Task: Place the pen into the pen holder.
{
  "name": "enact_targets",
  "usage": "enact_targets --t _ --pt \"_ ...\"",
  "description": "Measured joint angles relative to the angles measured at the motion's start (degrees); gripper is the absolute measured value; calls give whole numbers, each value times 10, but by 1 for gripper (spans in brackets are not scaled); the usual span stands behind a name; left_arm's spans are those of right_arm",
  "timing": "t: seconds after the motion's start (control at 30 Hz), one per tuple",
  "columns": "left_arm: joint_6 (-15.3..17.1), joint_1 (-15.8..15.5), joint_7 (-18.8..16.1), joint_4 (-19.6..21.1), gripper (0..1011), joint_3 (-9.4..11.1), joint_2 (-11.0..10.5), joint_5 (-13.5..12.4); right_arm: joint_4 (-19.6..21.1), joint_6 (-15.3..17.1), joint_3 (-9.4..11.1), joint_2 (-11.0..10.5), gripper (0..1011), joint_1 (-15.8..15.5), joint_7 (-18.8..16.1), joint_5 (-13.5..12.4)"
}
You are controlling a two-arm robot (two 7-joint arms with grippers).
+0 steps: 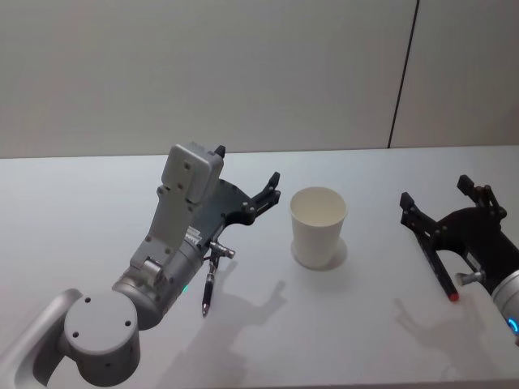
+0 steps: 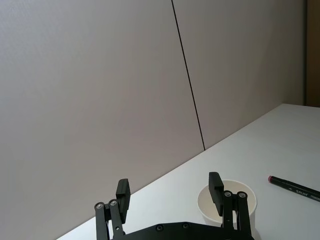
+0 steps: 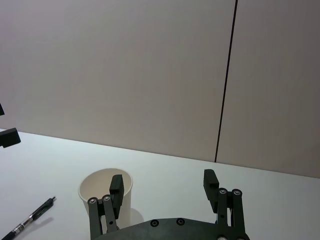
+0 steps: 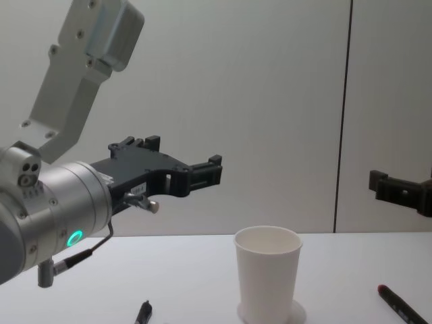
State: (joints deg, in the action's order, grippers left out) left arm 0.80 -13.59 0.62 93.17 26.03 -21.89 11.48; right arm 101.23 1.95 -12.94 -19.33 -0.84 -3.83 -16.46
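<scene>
The pen holder [image 1: 319, 227] is a plain white paper cup standing upright mid-table, also in the chest view [image 4: 268, 273]. A black pen [image 1: 208, 292] lies on the table to its left, under my left arm. My left gripper [image 1: 247, 166] hovers above the table left of the cup, open and holding nothing [image 2: 169, 190]. A second dark pen with a red end [image 1: 442, 275] lies to the cup's right. Above that pen my right gripper [image 1: 435, 192] hangs open and holds nothing [image 3: 163, 182].
The white table [image 1: 81, 211] runs back to a pale wall [image 1: 243, 73] with one dark vertical seam [image 1: 403, 73]. My left arm's grey links [image 1: 174, 235] cover the table's near left part.
</scene>
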Motion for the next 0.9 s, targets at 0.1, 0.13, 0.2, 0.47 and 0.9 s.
enact_targets --t 0.1,0.13,0.2,0.47,0.9 --pt "0 0 0 0 1000 0 0 0 0 0 0 0 1001 0 0 0" --pt "0 0 0 0 1000 0 0 0 0 0 0 0 1001 0 0 0" --pt "0 0 0 0 1000 0 0 0 0 0 0 0 1001 0 0 0" --pt "0 0 0 0 1000 0 0 0 0 0 0 0 1001 0 0 0" --pt "0 0 0 0 1000 0 0 0 0 0 0 0 1001 0 0 0"
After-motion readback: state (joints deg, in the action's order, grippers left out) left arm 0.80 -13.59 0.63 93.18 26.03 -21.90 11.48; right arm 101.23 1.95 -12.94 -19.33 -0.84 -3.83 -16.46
